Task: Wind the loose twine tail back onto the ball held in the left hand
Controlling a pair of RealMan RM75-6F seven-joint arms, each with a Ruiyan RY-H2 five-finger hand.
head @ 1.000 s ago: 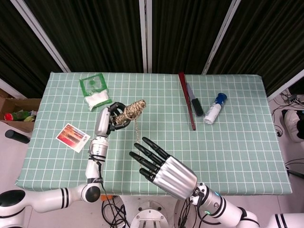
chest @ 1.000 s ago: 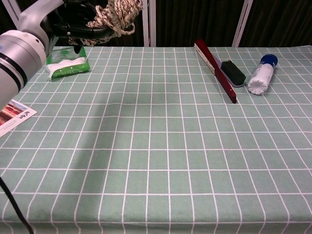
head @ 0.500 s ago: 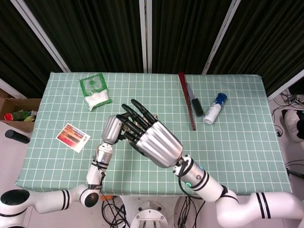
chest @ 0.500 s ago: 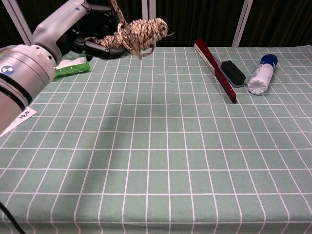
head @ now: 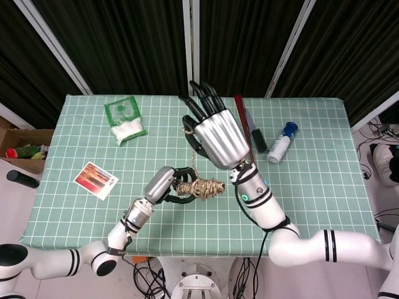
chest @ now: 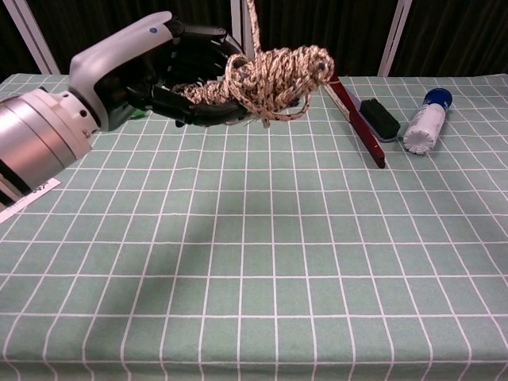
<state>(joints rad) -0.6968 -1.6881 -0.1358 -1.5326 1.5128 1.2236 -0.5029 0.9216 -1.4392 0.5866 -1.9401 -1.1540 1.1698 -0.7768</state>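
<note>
The twine ball, a brown-and-cream oblong bundle, lies sideways in my left hand, which grips it from the left above the near middle of the table. In the chest view the ball fills the upper centre, with the left hand wrapped around its left end. The loose tail runs straight up from the ball to my right hand, which pinches it near the thumb with its other fingers spread upward. In the chest view the tail leaves by the top edge, and the right hand is out of frame.
A red strip and a black brush lie at the back right beside a white bottle with a blue cap. A green packet sits at the back left. A printed card lies near the left edge.
My left hand has carried the ball nearer and to the right. My right hand has swung from over the ball toward the far side, and the tail now stretches between them.
</note>
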